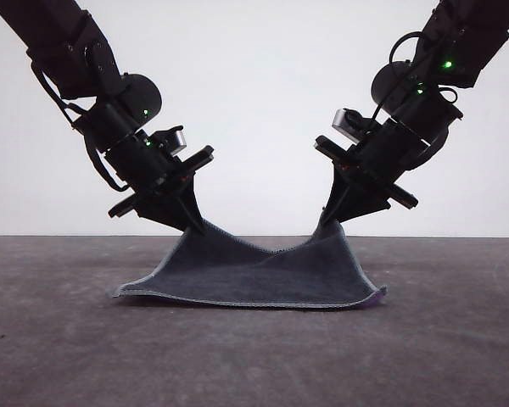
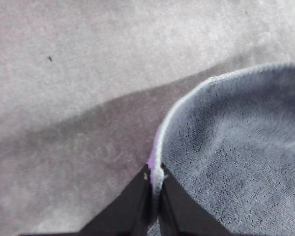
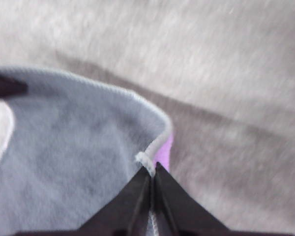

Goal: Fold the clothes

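The clothes are one small square cloth (image 1: pixel 254 271), dark charcoal-grey face up, with light grey stitched edging and a sliver of purple at its near right corner. Its two far corners are lifted off the table while the near edge lies flat. My left gripper (image 1: pixel 197 227) is shut on the far left corner. My right gripper (image 1: pixel 326 222) is shut on the far right corner. In the left wrist view the gripper (image 2: pixel 155 178) pinches the cloth (image 2: pixel 236 147) at its stitched edge. In the right wrist view the gripper (image 3: pixel 151 172) pinches the cloth (image 3: pixel 73 147), purple underside peeking beside it.
The cloth rests on a dark grey felt-like table (image 1: pixel 68 339) that stretches wide on both sides and in front. A plain white wall (image 1: pixel 254 85) stands behind.
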